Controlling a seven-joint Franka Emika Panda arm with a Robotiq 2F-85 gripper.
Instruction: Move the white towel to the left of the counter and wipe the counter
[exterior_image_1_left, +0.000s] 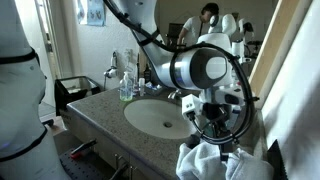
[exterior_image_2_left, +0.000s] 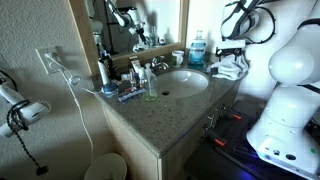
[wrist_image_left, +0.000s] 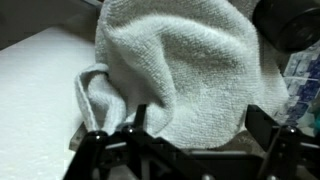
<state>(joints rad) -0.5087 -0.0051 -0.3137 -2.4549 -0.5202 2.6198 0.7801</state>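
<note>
A textured beige wall (exterior_image_2_left: 35, 30) carries a power outlet (exterior_image_2_left: 46, 62) and a mounted hair dryer (exterior_image_2_left: 15, 108) by a corner of the speckled stone surface (exterior_image_2_left: 140, 120); a broad mirror (exterior_image_2_left: 150, 20) runs along its far edge, and a white bin (exterior_image_2_left: 105, 168) stands below.

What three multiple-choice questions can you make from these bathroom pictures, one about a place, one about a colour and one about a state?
1. Where is the towel?
A) on the floor
B) on the counter beside the sink
C) on a shelf

2. What colour is the towel?
A) white
B) blue
C) red

3. What state is the towel in?
A) folded flat
B) crumpled in a heap
C) hanging on a rail

Answers:
1 B, since both exterior views show it lying on the counter next to the sink.
2 A, since it is white in every view.
3 B, since the wrist view shows loose, bunched folds.
</note>
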